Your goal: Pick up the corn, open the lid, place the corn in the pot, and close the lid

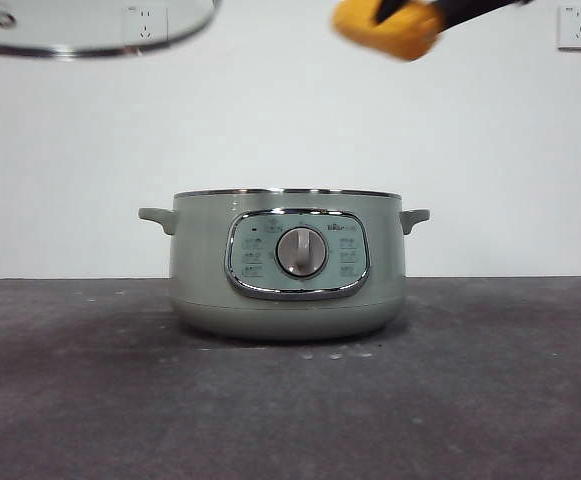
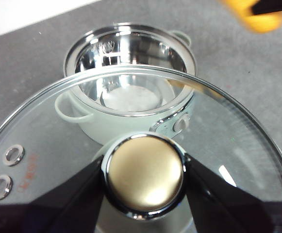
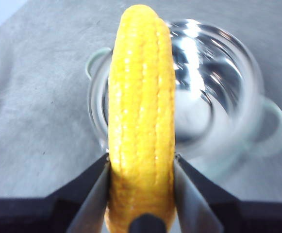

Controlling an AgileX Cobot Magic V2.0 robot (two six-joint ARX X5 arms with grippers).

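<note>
The pale green pot (image 1: 288,265) stands uncovered on the dark table, its steel inside empty (image 2: 131,73). My left gripper (image 2: 144,177) is shut on the knob (image 2: 144,175) of the glass lid (image 2: 53,131), holding it high up to the pot's left; the lid's rim (image 1: 90,38) shows at the top left of the front view. My right gripper (image 3: 141,167) is shut on the corn (image 3: 141,111), which hangs above the open pot (image 3: 213,97), slightly to its right. In the front view the corn (image 1: 385,27) is at the top, right of centre.
A white wall runs behind the table, with sockets at top left (image 1: 146,22) and top right (image 1: 579,25). The pot's control panel and silver dial (image 1: 301,251) face the front camera. Dark grey tabletop (image 1: 490,390) surrounds the pot.
</note>
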